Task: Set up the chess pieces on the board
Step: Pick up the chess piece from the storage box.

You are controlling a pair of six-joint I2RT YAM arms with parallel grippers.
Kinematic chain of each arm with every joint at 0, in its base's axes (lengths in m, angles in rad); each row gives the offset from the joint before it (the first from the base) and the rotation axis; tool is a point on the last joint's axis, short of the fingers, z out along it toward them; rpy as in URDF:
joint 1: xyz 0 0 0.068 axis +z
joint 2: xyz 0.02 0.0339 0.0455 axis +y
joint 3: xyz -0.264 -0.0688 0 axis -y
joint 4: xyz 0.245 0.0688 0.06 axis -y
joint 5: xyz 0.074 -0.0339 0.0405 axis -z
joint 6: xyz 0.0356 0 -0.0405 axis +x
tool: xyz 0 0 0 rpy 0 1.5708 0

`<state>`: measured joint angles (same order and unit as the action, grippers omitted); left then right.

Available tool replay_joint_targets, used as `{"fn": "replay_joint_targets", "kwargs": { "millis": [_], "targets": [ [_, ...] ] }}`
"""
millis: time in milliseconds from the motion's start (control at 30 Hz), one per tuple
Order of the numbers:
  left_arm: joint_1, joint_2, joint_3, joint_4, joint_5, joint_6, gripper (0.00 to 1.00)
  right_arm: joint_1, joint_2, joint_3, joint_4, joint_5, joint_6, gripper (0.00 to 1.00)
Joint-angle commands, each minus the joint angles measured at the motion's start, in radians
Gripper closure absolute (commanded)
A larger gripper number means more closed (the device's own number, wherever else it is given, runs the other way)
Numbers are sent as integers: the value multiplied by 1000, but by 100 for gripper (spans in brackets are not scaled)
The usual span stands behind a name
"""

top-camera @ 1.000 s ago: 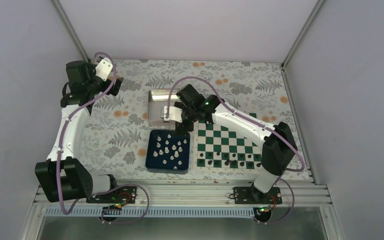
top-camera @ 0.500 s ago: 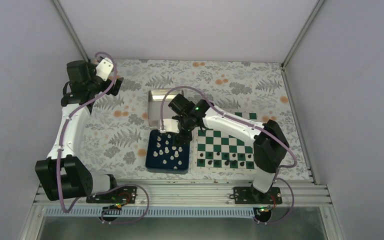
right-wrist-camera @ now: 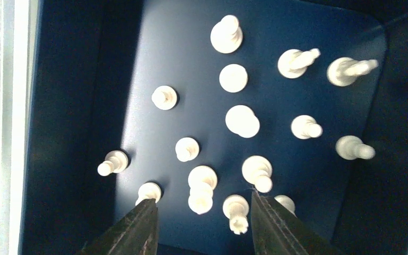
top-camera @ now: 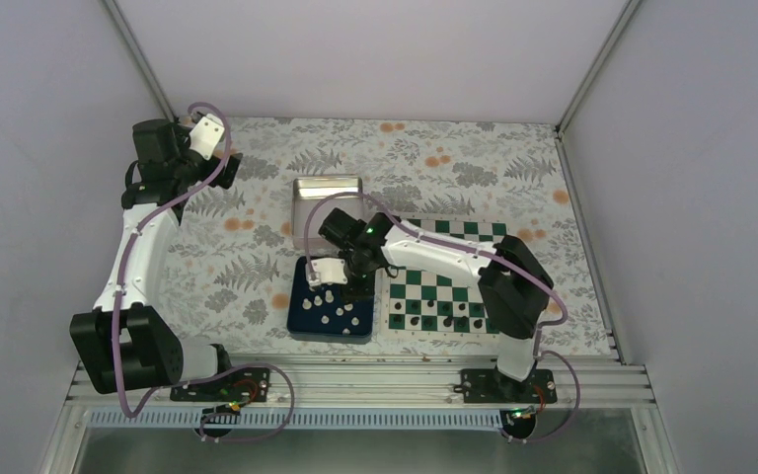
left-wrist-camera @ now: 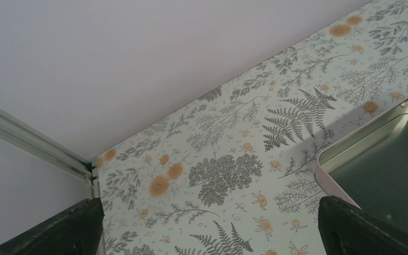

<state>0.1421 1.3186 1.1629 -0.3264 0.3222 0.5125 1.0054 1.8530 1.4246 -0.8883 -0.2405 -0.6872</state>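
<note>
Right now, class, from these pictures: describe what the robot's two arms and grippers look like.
Both arms, left arm and right arm, have white tubular links between chunky black joints, each trailed by a looping purple cable. A green light glows near the right wrist. The right gripper's fingers are dark, tapering wedges.

The tray (top-camera: 328, 337) sits on the table (top-camera: 227, 267), near the middle of its front edge. The board (top-camera: 434, 291) lies just beside the tray at 3 o'clock. The tin (top-camera: 331, 193) lies near the tray at 12 o'clock. The chess pieces (right-wrist-camera: 243, 121) are scattered across the tray floor, apart from one another. Other figures (top-camera: 444, 318) line the board's two nearest rows, at 6 o'clock on the board. The right pincer (top-camera: 347, 288) hangs over the tray, with two pieces just ahead of the gap between its fingers. The left pincer (top-camera: 232, 163) hangs above the table at about 10 o'clock from the tin, well apart from it.
</note>
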Motion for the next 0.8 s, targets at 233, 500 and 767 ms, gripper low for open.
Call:
{"fn": "replay_joint_targets", "kwargs": {
  "millis": [233, 500, 767],
  "targets": [
    [4, 7, -6, 25, -15, 24, 0, 28, 52, -43, 1, 44, 38, 58],
    [5, 7, -10, 23, -11, 26, 0, 30, 73, -49, 19, 41, 39, 66],
    [5, 2, -22, 22, 5, 35, 0, 35, 92, -37, 42, 48, 45, 70]
  ]
}}
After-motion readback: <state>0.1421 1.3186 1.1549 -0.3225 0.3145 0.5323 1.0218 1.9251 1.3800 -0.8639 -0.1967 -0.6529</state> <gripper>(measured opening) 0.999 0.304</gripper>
